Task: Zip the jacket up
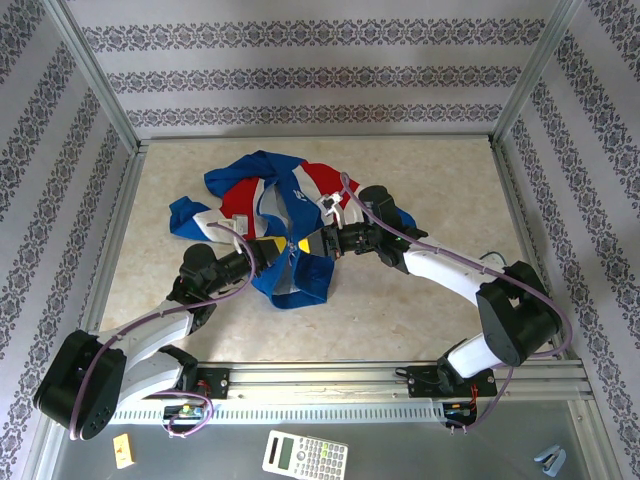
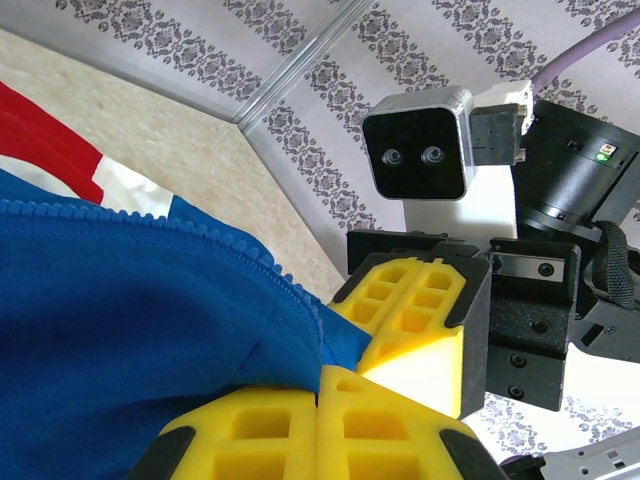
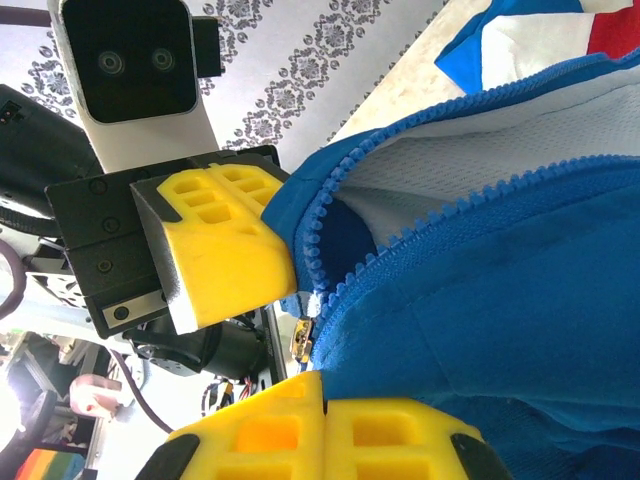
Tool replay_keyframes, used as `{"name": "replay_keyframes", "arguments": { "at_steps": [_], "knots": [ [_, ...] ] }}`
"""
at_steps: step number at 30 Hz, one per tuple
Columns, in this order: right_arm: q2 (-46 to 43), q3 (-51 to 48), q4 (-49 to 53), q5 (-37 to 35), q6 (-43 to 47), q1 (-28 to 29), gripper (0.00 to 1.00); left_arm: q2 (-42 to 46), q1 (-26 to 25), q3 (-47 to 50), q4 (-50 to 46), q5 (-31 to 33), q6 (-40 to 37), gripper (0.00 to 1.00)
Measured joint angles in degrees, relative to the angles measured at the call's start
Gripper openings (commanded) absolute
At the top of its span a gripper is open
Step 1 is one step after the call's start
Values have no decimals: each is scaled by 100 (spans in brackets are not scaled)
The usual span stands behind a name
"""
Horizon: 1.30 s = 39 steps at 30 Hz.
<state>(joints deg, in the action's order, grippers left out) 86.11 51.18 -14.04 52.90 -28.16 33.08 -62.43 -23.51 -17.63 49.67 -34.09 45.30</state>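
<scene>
Table (image 1: 460, 180) centre holds the jacket (image 1: 290, 190), crumpled, front open, its hem held between both arms. Left gripper (image 2: 320, 400) and right gripper (image 3: 322, 400) are each clamped on blue fabric, nose to nose at the zipper (image 3: 320, 215) base. Risk: w/ the body bunched, the track isn't straight, so teeth may misalign or soft cloth slip from the pads. What looks like the small metal slider (image 3: 300, 340) could then jam or snag lining.

The jacket (image 1: 300, 190) lies on the table (image 1: 420, 300), left hand (image 1: 284, 248) just beside right hand (image 1: 309, 245) above its middle.
</scene>
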Motion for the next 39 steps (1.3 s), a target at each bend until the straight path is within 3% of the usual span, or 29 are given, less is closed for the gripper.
{"name": "replay_keyframes", "arguments": {
  "at_steps": [13,28,39],
  "knots": [
    [72,-44,-216,-24,-42,0,0,-17,0,109,273,-2,262,0],
    [111,-382,-1222,-131,-525,-35,0,-538,0,291,1137,20,815,0],
    [151,-422,-1458,-225,-688,-33,0,-323,2,216,702,-136,850,0]
  ]
}}
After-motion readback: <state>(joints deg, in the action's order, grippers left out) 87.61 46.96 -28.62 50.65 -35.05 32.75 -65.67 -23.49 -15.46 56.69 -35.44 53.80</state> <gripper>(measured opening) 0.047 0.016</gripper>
